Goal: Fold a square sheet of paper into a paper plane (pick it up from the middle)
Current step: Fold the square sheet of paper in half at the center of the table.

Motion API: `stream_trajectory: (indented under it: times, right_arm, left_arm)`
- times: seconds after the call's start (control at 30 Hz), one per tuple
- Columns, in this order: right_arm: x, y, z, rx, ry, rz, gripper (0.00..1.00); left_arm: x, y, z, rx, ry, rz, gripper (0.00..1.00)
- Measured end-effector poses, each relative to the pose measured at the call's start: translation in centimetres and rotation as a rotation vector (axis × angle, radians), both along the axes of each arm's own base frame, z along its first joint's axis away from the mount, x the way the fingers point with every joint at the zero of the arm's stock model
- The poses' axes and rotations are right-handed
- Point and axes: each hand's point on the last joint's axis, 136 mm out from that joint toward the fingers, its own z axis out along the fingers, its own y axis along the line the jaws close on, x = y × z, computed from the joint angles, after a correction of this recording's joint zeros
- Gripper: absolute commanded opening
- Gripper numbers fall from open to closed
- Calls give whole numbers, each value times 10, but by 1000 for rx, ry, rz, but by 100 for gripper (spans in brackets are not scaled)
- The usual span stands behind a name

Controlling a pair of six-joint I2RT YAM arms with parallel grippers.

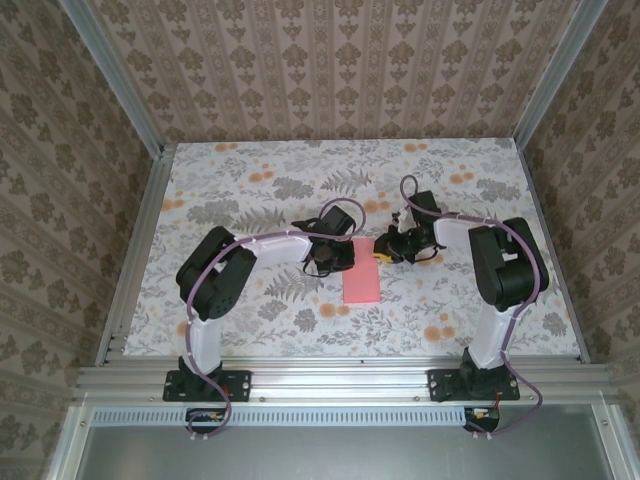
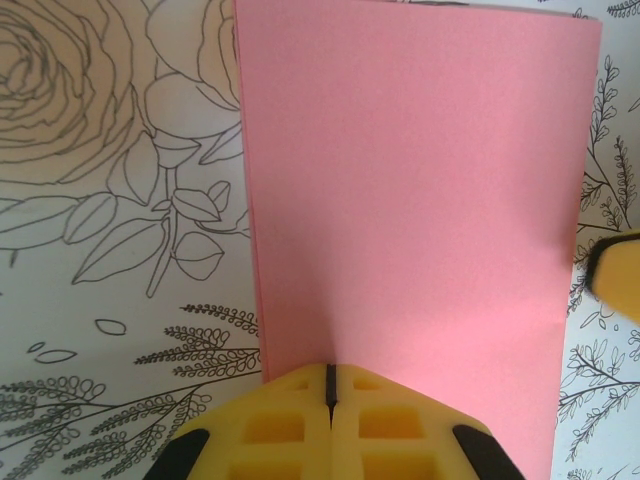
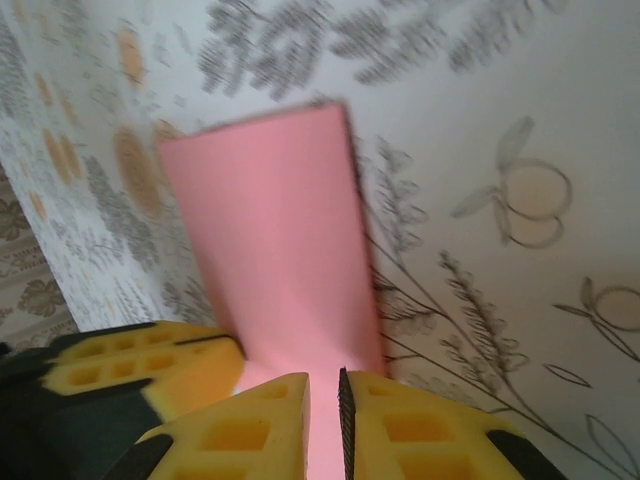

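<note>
Square sheet of paper flat on floral table, apparently folded to narrow rectangle. Left gripper at sheet's left edge, fingers fully closed, tips over paper. Right gripper at sheet's right edge, fingers a narrow slit, pink showing inside; grip unclear. Likely creasing: pin with left, press slowly, keep edges aligned.

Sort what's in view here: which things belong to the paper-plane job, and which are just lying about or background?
Belongs to the job:
pink paper, now a folded rectangle
left gripper
right gripper

Not part of it:
flower-printed table cover
patterned walls
aluminium frame
</note>
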Motion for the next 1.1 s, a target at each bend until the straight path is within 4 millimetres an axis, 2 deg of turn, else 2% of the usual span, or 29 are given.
stream_trajectory:
  times: [0.07, 0.33, 0.6, 0.8, 1.1]
  right_arm:
    - [-5, -1, -7, -3, 23, 1, 18]
    - [-9, -3, -5, -27, 11, 17, 19]
    - [-27, 3, 14, -22, -18, 46, 19]
    - [-45, 4, -8, -32, 47, 58, 19]
    - [-47, 5, -4, -27, 47, 63, 19]
  left_arm:
    - [0, 0, 0, 1, 0, 0, 0]
    - [0, 0, 0, 1, -1, -2, 0]
    - [0, 0, 0, 1, -2, -2, 0]
    - [0, 0, 0, 1, -2, -3, 0]
    - [-1, 0, 0, 3, -5, -7, 0]
